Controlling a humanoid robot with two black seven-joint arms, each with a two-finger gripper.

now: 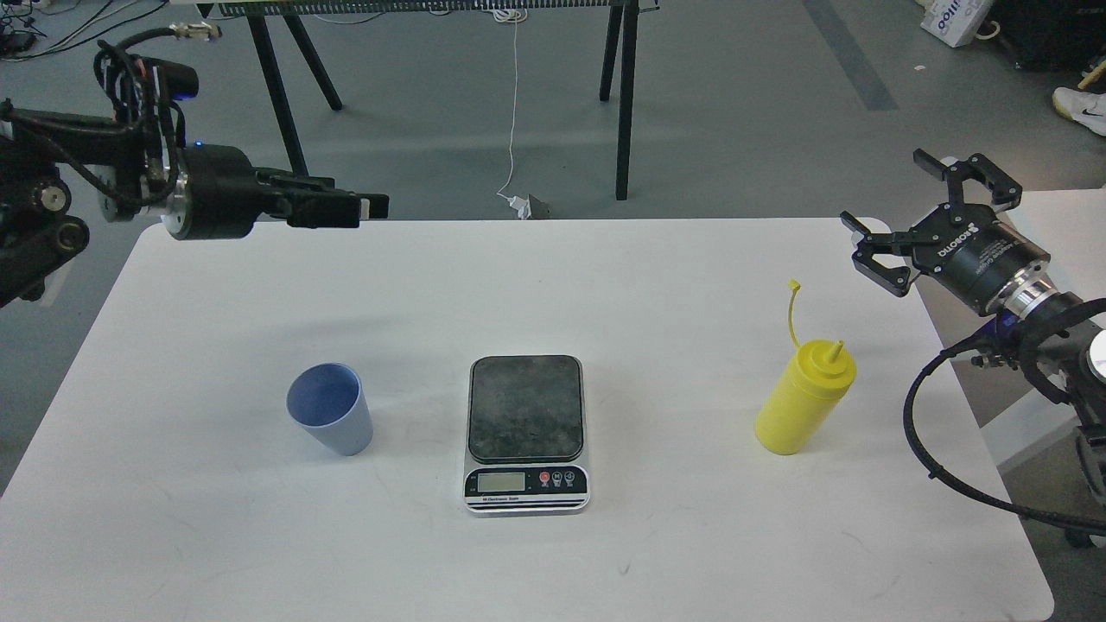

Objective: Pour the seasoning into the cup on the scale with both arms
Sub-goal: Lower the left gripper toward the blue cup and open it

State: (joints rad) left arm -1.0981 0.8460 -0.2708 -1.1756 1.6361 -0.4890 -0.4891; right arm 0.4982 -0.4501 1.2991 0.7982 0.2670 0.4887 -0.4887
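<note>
The light-blue cup point(330, 420) stands upright on the white table point(553, 276), left of the scale point(525, 432). The scale's dark plate is bare. The yellow seasoning bottle point(804, 397) stands right of the scale, its cap strap sticking up. My left gripper point(367, 207) hangs above the table's far left, pointing right, well behind the cup. It is seen side-on, so its fingers overlap. My right gripper point(881, 187) is open and empty over the far right corner, behind and right of the bottle.
Black trestle legs point(624, 95) and a white cable point(514, 104) are on the grey floor behind the table. A second white surface point(1058, 216) adjoins at the right. The right arm's black cable point(924, 432) loops beside the table's right edge.
</note>
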